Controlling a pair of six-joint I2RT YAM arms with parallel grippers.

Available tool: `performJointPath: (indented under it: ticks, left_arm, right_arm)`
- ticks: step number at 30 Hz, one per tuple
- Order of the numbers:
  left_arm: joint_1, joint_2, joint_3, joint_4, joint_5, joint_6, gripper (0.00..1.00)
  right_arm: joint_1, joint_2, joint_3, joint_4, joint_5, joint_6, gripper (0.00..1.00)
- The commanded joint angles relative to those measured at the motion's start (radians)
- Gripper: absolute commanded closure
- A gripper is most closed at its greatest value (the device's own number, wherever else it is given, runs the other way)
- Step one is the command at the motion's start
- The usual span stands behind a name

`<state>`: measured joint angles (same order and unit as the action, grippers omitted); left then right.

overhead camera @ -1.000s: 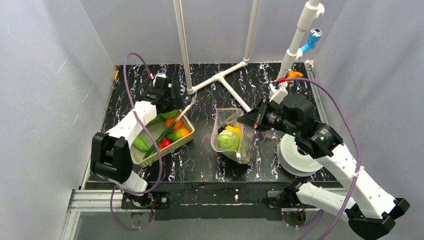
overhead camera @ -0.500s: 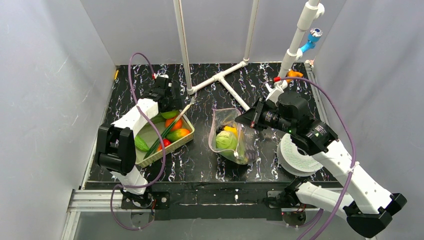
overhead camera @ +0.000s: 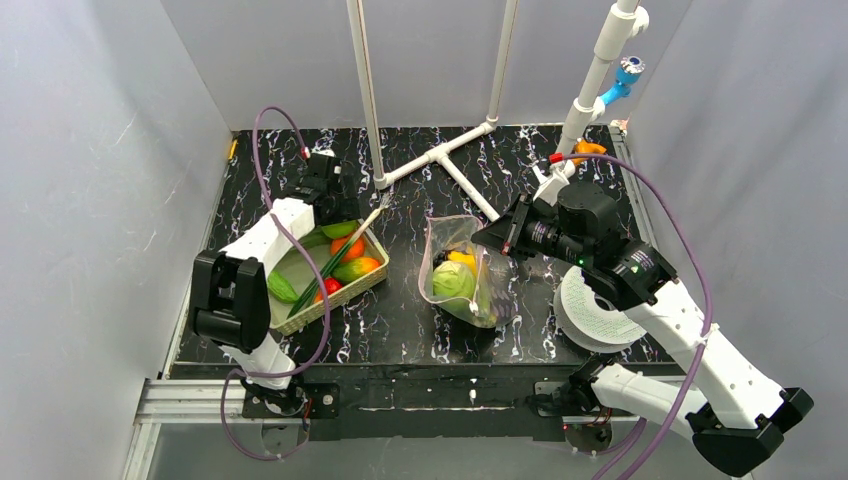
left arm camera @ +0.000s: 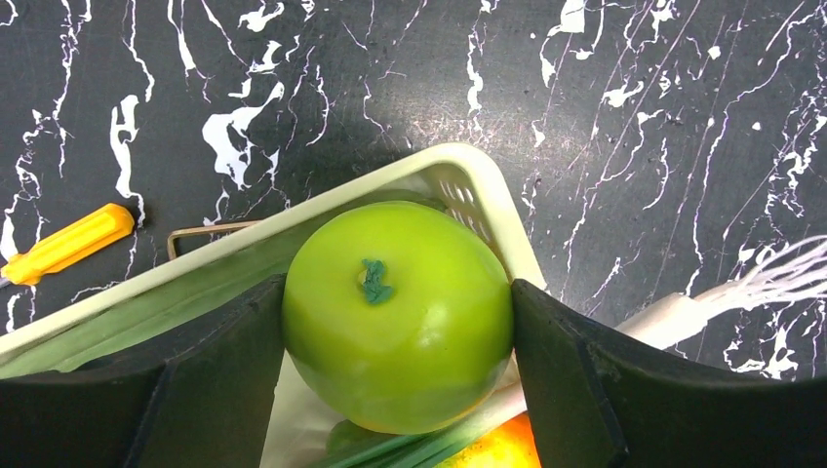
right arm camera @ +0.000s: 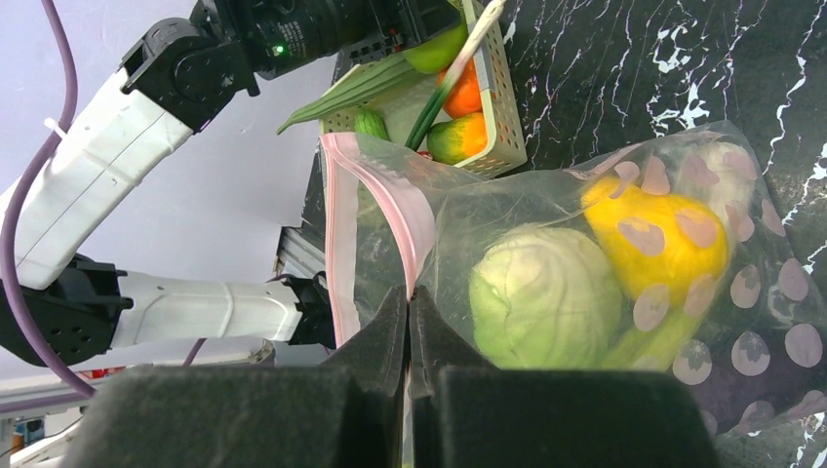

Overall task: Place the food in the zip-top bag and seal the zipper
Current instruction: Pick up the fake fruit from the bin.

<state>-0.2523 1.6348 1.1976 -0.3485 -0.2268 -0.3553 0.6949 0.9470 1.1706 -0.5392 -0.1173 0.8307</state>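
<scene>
food sits in two places. in the basket [overhead camera: 345, 300], on the left of the table [overhead camera: 400, 335], lie an apple [left arm camera: 390, 331], a leek [overhead camera: 340, 258], two orange pieces [overhead camera: 347, 247], a red piece [overhead camera: 330, 286] and two green pieces [overhead camera: 282, 288]. the apple is in the basket's far corner, stem up, on a long green piece. the leek lies slantwise, its white root end out over the far rim. the left gripper [left arm camera: 397, 292] is down in that corner with its fingers [left arm camera: 215, 380] spread wide, one on each side of the apple. both look pressed against its skin, and the apple rests in the basket.

the bag [overhead camera: 445, 240] stands slumped on the table right of the basket, apart from it. the right gripper [right arm camera: 410, 302] is fully closed, pinching one lip of the bag at the zipper [right arm camera: 336, 234], and holds the mouth lifted and gaping, the two pink lips spread apart. inside, a pale green cabbage [right arm camera: 546, 292] and a yellow piece [right arm camera: 653, 234] lie side by side, touching. something dark purple sits low beside them, but i cannot make out what.

a screwdriver [left arm camera: 63, 244] with a yellow handle lies on the table beyond the basket, not touching it. a white pipe frame [overhead camera: 440, 155] stands at the far middle. a white spool [overhead camera: 590, 310] lies flat under the right arm, near the bag.
</scene>
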Motion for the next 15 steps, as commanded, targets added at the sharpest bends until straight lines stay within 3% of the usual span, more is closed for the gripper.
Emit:
performJointPath:
  ticks: [1,5,7,10,15]
  left_arm:
    - [0.002,-0.108,-0.015,-0.017,-0.037,0.016,0.49]
    - [-0.001,-0.201,-0.034,-0.003,-0.054,0.045,0.52]
    - [-0.001,-0.257,-0.063,0.04,0.009,0.057,0.53]
    - [-0.003,-0.345,-0.136,0.164,0.196,0.065,0.54]
    - [-0.016,-0.413,-0.207,0.39,0.63,-0.004,0.51]
  right_arm:
    - [-0.007,-0.012,0.046,0.045,0.001,-0.016,0.99]
    - [-0.007,0.001,0.044,0.053,-0.015,-0.009,0.99]
    - [-0.006,0.009,0.043,0.059,-0.021,-0.006,0.99]
    - [-0.006,0.019,0.046,0.064,-0.026,-0.003,0.99]
    - [-0.007,0.03,0.054,0.058,-0.021,-0.001,0.99]
